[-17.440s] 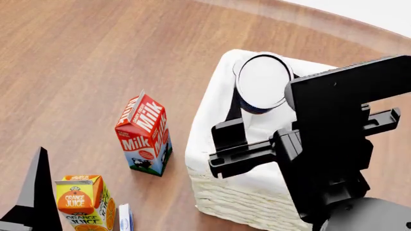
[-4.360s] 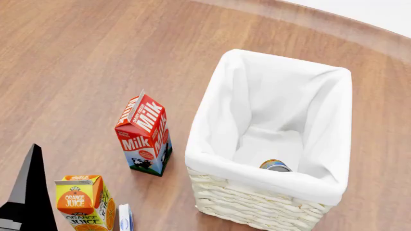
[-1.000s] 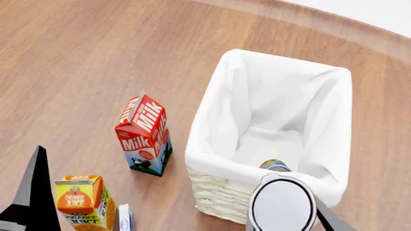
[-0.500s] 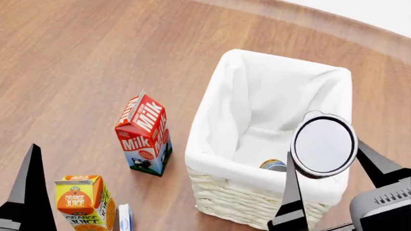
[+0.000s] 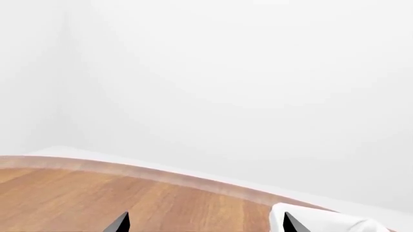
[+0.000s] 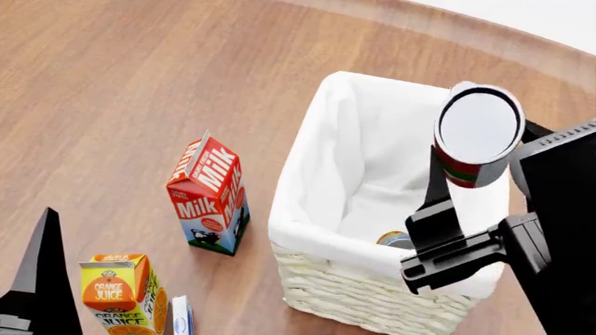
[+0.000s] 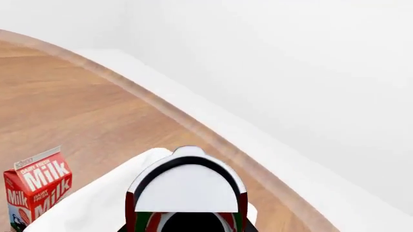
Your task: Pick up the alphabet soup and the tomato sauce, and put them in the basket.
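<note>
**Red-labelled can held over the basket mouth**

Black and pointed, the left gripper [image 6: 39, 279] sits at the head view's 7 o'clock, parked clear of the work; only its tips show in either view, and the left wrist view shows them well apart. Just beside it stand the orange-and-yellow juice carton [image 6: 119, 293] and, towards 9 o'clock, the red milk carton [image 6: 209, 195], neither part of the job.

Right of centre stands the tall cream-white wicker basket with its white cloth lining [image 6: 322, 146]. The blue-labelled alphabet soup can [image 6: 398, 240] already lies on its floor, only its rim peeping out. At 2 o'clock the right gripper [image 6: 470, 171] is clamped on the red tomato sauce can with green band and silver top [image 6: 475, 136], held upright over the basket's right side, apparently so that a release drops it inside.

Half a second earlier the can was lower, near the basket's front rim; it now sits higher and farther over the opening.
</note>
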You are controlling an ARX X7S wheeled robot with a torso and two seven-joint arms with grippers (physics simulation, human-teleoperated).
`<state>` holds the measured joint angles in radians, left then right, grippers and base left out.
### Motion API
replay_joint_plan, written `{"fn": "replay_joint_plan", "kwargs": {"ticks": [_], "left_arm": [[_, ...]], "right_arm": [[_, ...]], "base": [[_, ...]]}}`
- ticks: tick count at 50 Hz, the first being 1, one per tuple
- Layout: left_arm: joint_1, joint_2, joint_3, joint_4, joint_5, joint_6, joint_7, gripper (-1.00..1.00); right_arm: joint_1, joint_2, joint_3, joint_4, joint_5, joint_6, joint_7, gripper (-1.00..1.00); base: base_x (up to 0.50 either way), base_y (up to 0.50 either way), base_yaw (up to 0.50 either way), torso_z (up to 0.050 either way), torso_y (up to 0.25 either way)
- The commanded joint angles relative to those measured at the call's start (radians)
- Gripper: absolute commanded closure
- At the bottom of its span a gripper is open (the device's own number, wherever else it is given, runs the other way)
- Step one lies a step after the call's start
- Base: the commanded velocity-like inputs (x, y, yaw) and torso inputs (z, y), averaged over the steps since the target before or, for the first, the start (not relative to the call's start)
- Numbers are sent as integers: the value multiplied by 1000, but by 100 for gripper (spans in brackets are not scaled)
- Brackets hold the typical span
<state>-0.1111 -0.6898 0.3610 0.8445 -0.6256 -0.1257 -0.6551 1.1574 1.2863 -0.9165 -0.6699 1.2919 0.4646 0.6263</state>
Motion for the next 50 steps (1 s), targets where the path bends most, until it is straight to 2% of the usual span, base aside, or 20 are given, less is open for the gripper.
{"fn": "replay_joint_plan", "kwargs": {"ticks": [1,16,18,25,36,50], "left_arm": [[-3,2,5,-3,0,0,1,-100],[-4,4,9,-14,-1,5,4,-100],[-4,8,12,-22,3,9,9,-100],[-8,5,11,-22,-2,6,7,-100],[-11,15,22,-42,5,12,17,-100],[-9,14,22,-53,3,17,19,-100]], "right_arm": [[166,-117,16,126,15,197,-108,100],[332,-256,-52,280,7,440,-256,100],[376,-291,-60,333,46,520,-217,100],[477,-376,-123,446,-25,613,-372,100],[570,-491,-218,625,-169,662,-482,100],[654,-607,-281,815,-195,776,-557,100]], "base": [[0,0,0,0,0],[0,0,0,0,0],[0,0,0,0,0],[0,0,0,0,0],[0,0,0,0,1],[0,0,0,0,0]]}}
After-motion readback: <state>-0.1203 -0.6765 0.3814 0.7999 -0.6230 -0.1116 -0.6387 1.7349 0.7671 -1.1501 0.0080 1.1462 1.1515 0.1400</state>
